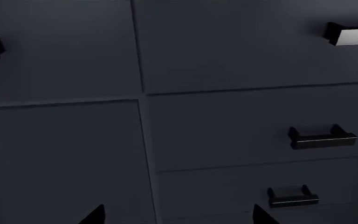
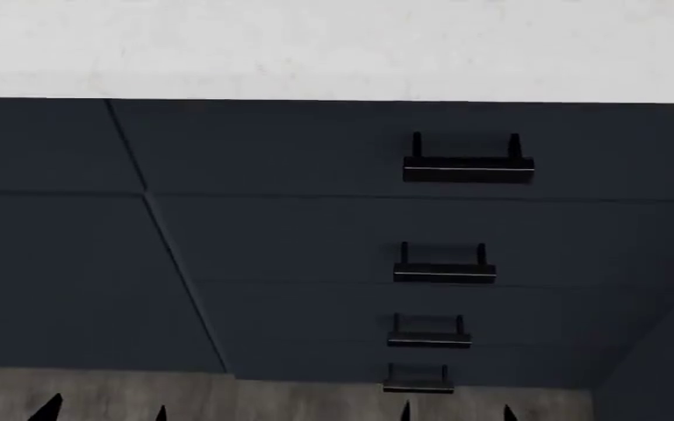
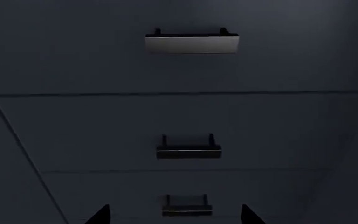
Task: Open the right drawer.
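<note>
The right drawer [image 2: 313, 145] is the top, wide dark charcoal-blue front under the counter, and it is closed flush. Its black bar handle [image 2: 469, 167] sits on two posts. In the right wrist view that handle [image 3: 191, 43] is straight ahead and high, some way off. In the left wrist view the same handle [image 1: 352, 35] is at the far edge. Only the dark fingertips of each gripper show. My right gripper [image 2: 455, 412] [image 3: 175, 217] is open and empty, low in front of the drawer stack. The left gripper [image 2: 105, 410] [image 1: 177, 217] is open too, facing the seam between cabinet fronts.
Three smaller drawers with shorter black handles [image 2: 445, 267] [image 2: 430, 336] [image 2: 418, 382] stack below the top one, all closed. A plain dark cabinet front [image 2: 56, 263] lies to the left. A white countertop [image 2: 337, 44] runs above, grey floor [image 2: 302, 399] below, and a dark side panel [image 2: 665, 368] stands at the right.
</note>
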Robot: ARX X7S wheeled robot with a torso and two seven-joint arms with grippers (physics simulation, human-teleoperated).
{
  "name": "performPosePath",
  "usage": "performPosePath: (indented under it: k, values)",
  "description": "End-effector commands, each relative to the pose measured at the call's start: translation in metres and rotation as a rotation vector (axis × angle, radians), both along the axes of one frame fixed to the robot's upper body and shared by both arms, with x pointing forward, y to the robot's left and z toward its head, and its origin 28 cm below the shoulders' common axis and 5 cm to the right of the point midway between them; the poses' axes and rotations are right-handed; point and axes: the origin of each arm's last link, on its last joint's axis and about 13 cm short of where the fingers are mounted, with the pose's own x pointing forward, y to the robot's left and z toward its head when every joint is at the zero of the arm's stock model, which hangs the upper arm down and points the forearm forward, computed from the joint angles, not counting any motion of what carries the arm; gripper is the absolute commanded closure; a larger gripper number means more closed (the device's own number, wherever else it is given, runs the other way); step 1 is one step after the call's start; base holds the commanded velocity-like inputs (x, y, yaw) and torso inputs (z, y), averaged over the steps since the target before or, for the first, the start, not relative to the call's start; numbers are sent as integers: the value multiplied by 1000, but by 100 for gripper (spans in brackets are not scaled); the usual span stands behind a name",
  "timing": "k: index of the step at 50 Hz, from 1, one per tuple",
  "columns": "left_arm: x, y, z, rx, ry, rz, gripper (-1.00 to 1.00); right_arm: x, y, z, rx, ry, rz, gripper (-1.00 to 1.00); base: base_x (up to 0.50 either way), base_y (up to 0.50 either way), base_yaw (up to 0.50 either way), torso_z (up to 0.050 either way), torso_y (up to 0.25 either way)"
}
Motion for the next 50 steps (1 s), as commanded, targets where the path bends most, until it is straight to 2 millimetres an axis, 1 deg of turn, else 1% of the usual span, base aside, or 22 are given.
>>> performPosePath:
  k: [1, 17, 41, 43, 50]
  values:
    - [0, 0, 0, -6, 3, 2, -100, -1, 0, 2, 4, -9, 11, -100, 176, 0, 0, 0, 0]
    - [1, 0, 1, -11, 7, 3, -100, 0, 0, 0, 1, -12, 15, -100, 185, 0, 0, 0, 0]
    - [0, 0, -1, -2, 9, 2, -100, -1, -1, 2, -1, -13, 5, -100, 178, 0, 0, 0, 0]
    - [0, 0, 0, -6, 10, 0, -100, -1, -1, -1, 1, -13, 6, -100, 129, 0, 0, 0, 0]
    - [0, 1, 0, -14, 10, -2, -100, -1, 0, 2, -16, -13, -6, -100, 35, 0, 0, 0, 0]
